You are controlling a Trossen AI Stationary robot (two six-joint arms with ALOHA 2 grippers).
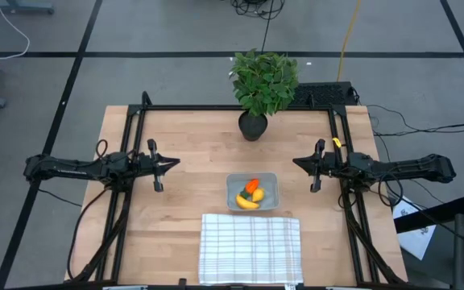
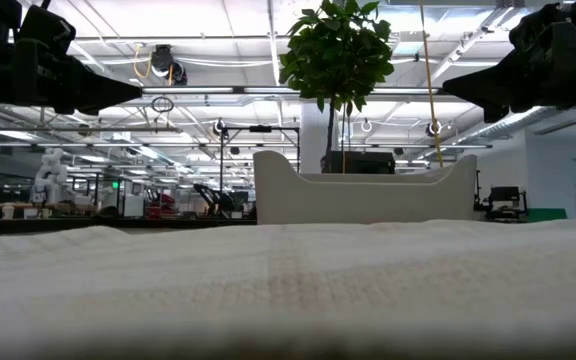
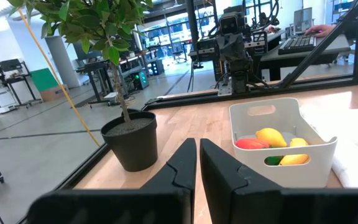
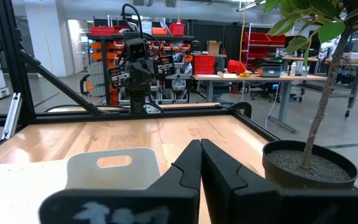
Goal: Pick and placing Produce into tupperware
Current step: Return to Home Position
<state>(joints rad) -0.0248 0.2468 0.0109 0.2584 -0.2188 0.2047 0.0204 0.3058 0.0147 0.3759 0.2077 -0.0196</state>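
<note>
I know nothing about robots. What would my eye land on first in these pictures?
Probably the leafy plant in its black pot at the far edge of the table. Next, the small grey container mid-table, holding a bright orange carrot and yellow banana, with a white checked cloth just nearer the front edge. The left pincer and right pincer face each other from opposite sides, both shut and empty.

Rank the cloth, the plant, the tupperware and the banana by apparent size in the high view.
1. cloth
2. plant, though its height brings it nearer the camera
3. tupperware
4. banana
</note>
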